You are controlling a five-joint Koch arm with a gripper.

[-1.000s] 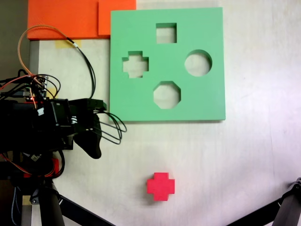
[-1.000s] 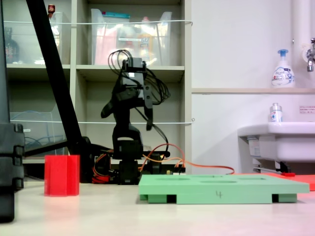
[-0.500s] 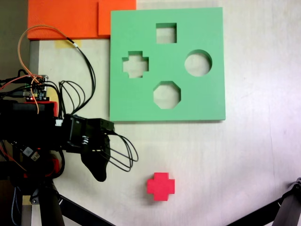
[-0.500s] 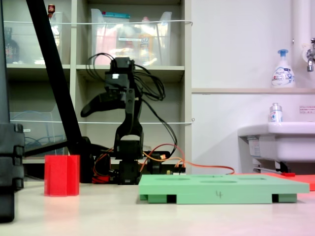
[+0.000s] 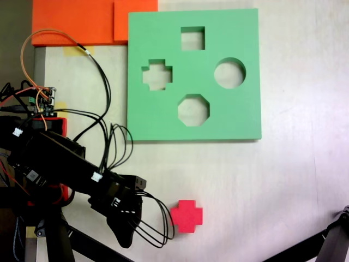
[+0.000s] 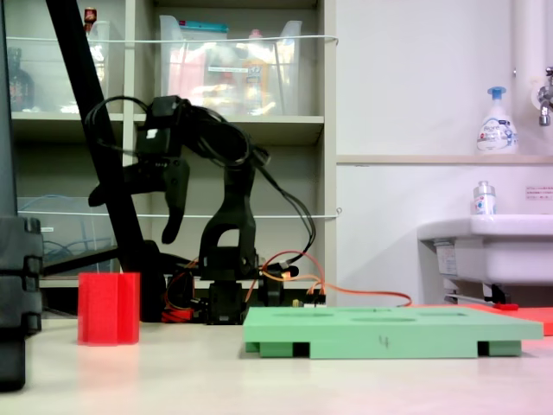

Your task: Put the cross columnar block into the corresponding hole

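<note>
Beside green board (image 5: 193, 117), red cross block (image 5: 186, 216).

The pale table (image 5: 283, 180) carries the green foam board (image 5: 163, 117); the cross columnar block (image 5: 186, 216); orange sheets (image 5: 71, 22).

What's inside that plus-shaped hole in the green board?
Nothing: the plus-shaped hole shows just pale table through it. The red cross block sits apart on the table. In the side view the green board hides its holes' insides.

arm (image 6: 229, 199): bent forward from base, elbow up | gripper (image 6: 138, 203): hangs in air, tips pointing down | jaws: spread apart in side fixed view | top fixed view: gripper (image 5: 124, 232) at lower left
</note>
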